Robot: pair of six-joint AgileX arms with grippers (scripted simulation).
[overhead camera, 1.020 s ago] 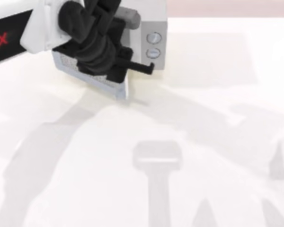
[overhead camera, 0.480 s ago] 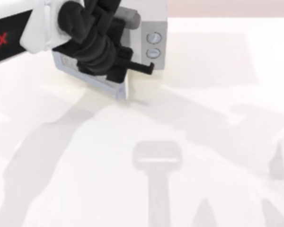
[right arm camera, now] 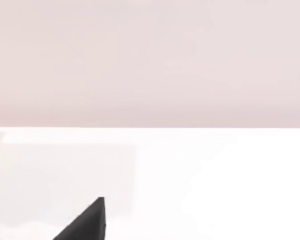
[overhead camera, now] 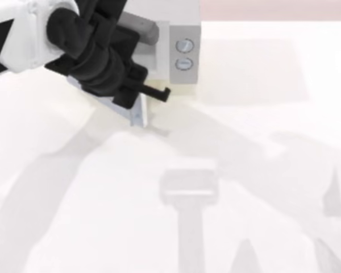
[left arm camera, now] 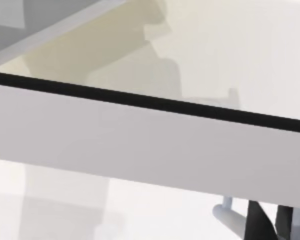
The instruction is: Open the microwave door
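The light-grey microwave [overhead camera: 179, 20] stands at the back of the table, left of centre. Its door [overhead camera: 137, 112] hangs swung out at an angle toward the front left, mostly hidden under my left arm. My left gripper [overhead camera: 153, 94] reaches in at the door's free edge. In the left wrist view the door [left arm camera: 140, 145] fills the frame as a broad grey band with a black upper edge. Below it, my left gripper [left arm camera: 272, 224] is shut on the slim handle [left arm camera: 229, 217]. Only a dark corner of my right gripper [right arm camera: 90, 222] shows, over bare table.
Two round knobs [overhead camera: 184, 45] sit stacked on the microwave's front panel, right of the open cavity. Arm shadows lie across the white table [overhead camera: 261, 170]. A pinkish wall [right arm camera: 150, 60] rises beyond the table's far edge.
My left gripper has moved left and slightly toward the front, still on the handle. The door has swung farther out from the microwave front.
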